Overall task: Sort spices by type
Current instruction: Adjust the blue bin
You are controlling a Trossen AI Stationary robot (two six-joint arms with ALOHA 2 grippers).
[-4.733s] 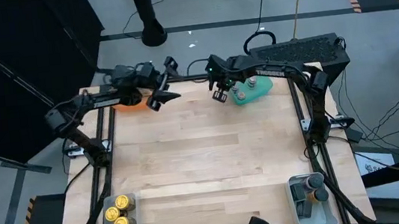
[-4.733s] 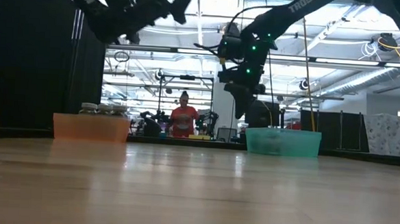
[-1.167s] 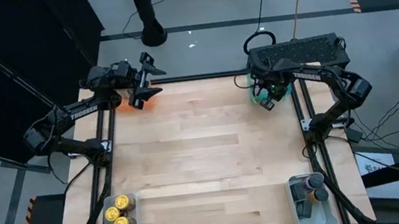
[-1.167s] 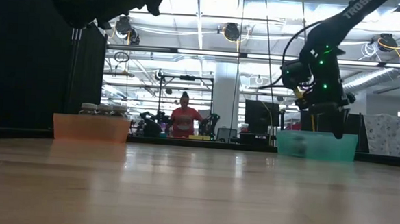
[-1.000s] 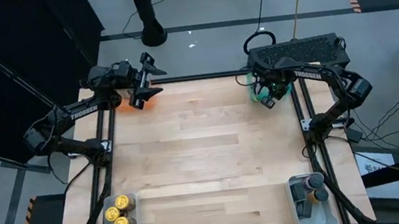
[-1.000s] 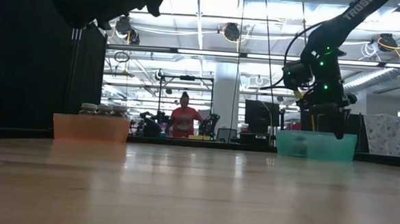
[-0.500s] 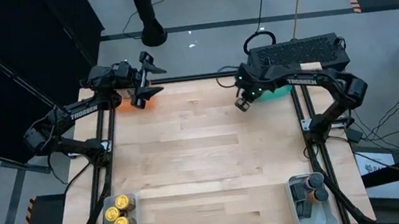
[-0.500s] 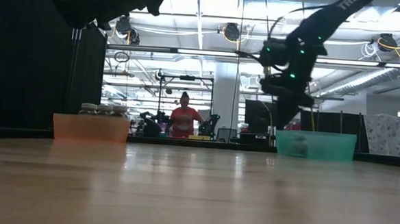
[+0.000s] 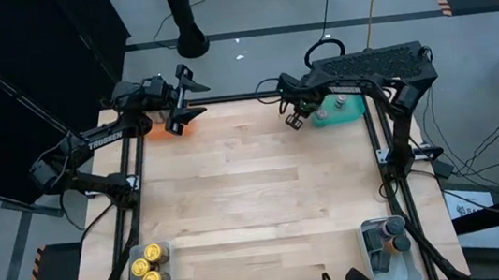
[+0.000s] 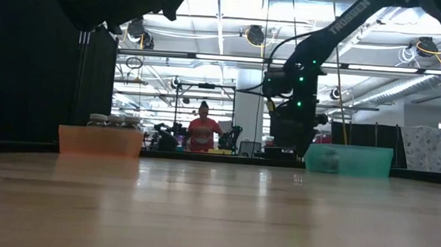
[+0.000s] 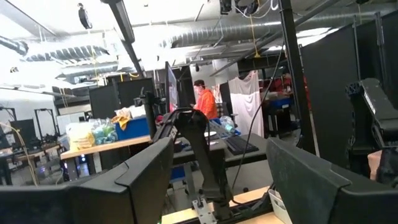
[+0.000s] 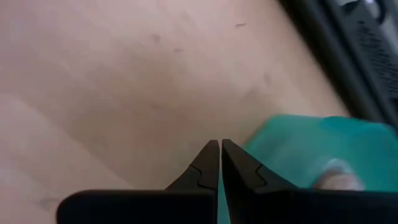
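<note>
My right gripper (image 9: 294,119) is shut with nothing in it and points down over bare wood, just left of the teal tray (image 9: 339,114) at the far right; its closed tips (image 12: 219,147) show beside the tray (image 12: 292,155). Pale-topped spices (image 9: 339,102) stand in that tray. My left gripper (image 9: 190,95) hangs high over the far left corner, open and tipped upward, above the orange tray (image 10: 100,141), which holds pale-lidded spices (image 10: 109,121). Yellow spices (image 9: 150,267) stand in a clear tray near left, grey-lidded and dark ones (image 9: 389,235) in a clear tray near right.
The middle of the wooden table (image 9: 256,196) is bare. A black column (image 9: 188,34) and a dark box (image 9: 373,65) stand beyond the far edge. A person in red (image 10: 203,130) is far off in the room behind.
My right gripper has swung from over the teal tray toward the table's left and now hangs beside the tray's left side, still shut. The tray has moved to the right.
</note>
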